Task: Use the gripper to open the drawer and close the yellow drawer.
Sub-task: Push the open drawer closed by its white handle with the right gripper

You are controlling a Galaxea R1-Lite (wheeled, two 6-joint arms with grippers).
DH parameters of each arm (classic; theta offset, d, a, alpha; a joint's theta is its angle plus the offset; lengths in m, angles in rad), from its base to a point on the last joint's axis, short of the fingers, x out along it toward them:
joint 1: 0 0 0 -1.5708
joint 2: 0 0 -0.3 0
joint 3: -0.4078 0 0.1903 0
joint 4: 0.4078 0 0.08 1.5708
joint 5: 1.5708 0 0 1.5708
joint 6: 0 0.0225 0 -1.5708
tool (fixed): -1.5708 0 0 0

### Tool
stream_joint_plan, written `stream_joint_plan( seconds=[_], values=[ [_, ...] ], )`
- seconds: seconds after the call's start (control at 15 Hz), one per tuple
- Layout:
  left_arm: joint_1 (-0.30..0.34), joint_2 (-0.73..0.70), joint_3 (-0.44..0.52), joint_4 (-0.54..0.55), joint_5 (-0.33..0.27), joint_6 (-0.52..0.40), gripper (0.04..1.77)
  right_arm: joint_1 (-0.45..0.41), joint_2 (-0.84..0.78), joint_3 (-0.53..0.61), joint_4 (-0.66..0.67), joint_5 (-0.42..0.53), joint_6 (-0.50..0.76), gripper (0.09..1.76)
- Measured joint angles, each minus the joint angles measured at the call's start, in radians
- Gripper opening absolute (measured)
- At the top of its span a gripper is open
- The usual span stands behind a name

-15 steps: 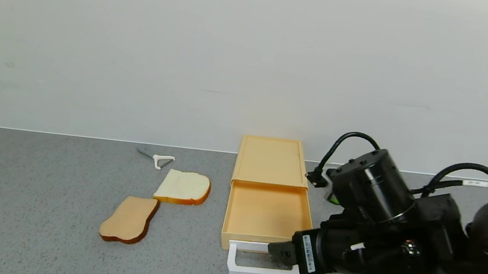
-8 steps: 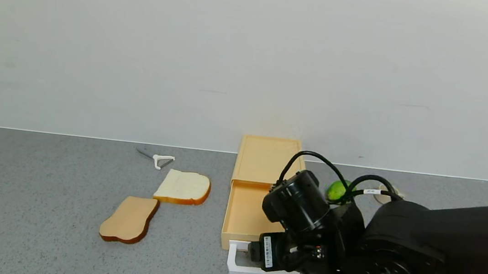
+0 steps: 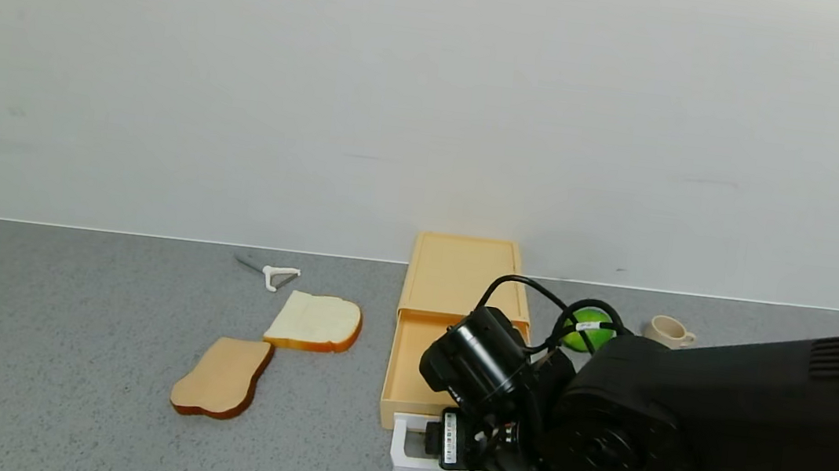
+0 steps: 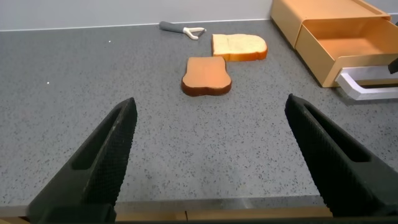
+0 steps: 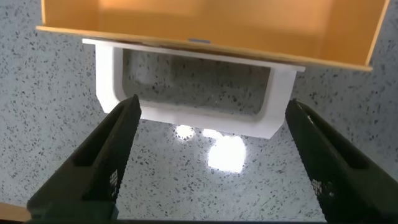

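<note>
Both claws gape: the right claw (image 5: 208,158) over the open drawer's (image 3: 428,355) handle (image 5: 193,93), the left claw (image 4: 211,155) idle above the tabletop (image 4: 186,149).

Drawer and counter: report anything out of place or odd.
Nothing is spilled or damaged. The yellow drawer is pulled out of its case, the right tool open around its white handle. Two bread slices and a peeler lie loose on the counter.
</note>
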Motion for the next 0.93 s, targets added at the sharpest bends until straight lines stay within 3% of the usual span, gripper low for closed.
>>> stream_joint_plan(
  seconds=[0.93],
  values=[
    [0.000,0.000,0.000,0.000,0.000,0.000,1.72,-0.002,0.057,-0.061,0.083,0.053,0.226,1.71]
  ],
)
